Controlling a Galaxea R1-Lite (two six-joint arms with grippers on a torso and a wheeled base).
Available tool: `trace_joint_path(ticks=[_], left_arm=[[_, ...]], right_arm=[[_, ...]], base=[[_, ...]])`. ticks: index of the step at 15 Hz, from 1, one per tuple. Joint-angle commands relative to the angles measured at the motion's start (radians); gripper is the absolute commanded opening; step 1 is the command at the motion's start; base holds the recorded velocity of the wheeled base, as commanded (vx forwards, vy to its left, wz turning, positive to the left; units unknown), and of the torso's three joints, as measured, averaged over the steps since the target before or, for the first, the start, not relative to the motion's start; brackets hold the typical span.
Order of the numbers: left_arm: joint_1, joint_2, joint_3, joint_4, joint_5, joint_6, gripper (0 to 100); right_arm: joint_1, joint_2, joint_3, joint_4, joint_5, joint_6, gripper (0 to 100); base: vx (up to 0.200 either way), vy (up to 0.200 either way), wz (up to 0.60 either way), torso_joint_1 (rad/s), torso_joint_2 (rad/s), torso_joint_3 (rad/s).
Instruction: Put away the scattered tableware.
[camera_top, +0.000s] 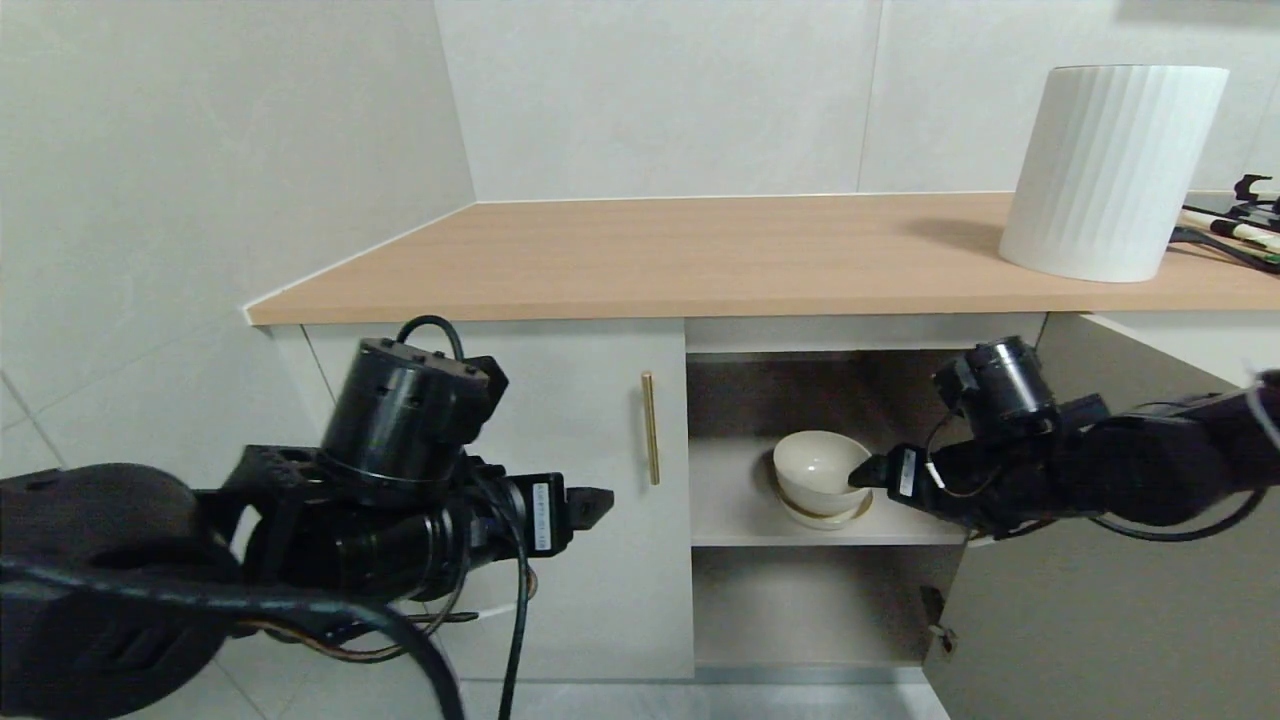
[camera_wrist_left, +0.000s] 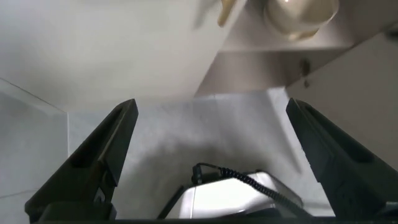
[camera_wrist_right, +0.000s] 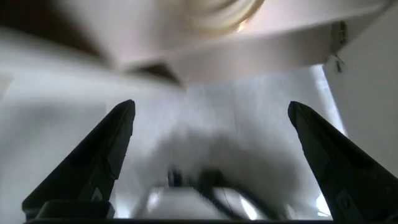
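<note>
Pale tiled wall (camera_top: 650, 90). Wood table (camera_top: 650, 260), white cylinder (camera_top: 1110, 170) at right. Cabinet (camera_top: 500, 600) below, open door (camera_top: 1100, 620); bowl (camera_top: 815, 468) on shelf (camera_top: 730, 515). Right end effector (camera_wrist_right: 210, 109) just beside bowl, fingers apart, empty. Left end effector (camera_wrist_left: 211, 109) likewise, before shut door (camera_top: 560, 430).

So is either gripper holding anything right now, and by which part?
Nothing held. Left gripper and right gripper are both open and empty; the bowl rests inside the cabinet, not gripped.
</note>
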Motion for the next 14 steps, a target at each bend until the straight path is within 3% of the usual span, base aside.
trace_joint_path(ticks=[1, 6, 13, 14], left_arm=[[0.029, -0.167, 0.062, 0.004, 0.000, 0.002, 100], [0.078, -0.325, 0.164, 0.056, -0.003, -0.003, 100], [0.078, -0.319, 0.183, 0.056, -0.003, -0.004, 100], [0.078, -0.324, 0.208, 0.055, -0.003, -0.004, 100]], right_arm=[[0.053, -0.295, 0.109, 0.112, 0.050, -0.049, 100], [0.082, -0.436, 0.201, 0.169, 0.099, -0.064, 100], [0.088, -0.510, 0.235, 0.219, 0.089, -0.109, 100], [0.090, -0.506, 0.238, 0.221, 0.091, -0.113, 100]], base=[[0.000, 0.000, 0.00, 0.000, 0.00, 0.000], [0.000, 0.000, 0.00, 0.000, 0.00, 0.000], [0.000, 0.000, 0.00, 0.000, 0.00, 0.000], [-0.200, 0.000, 0.00, 0.002, 0.01, 0.007]])
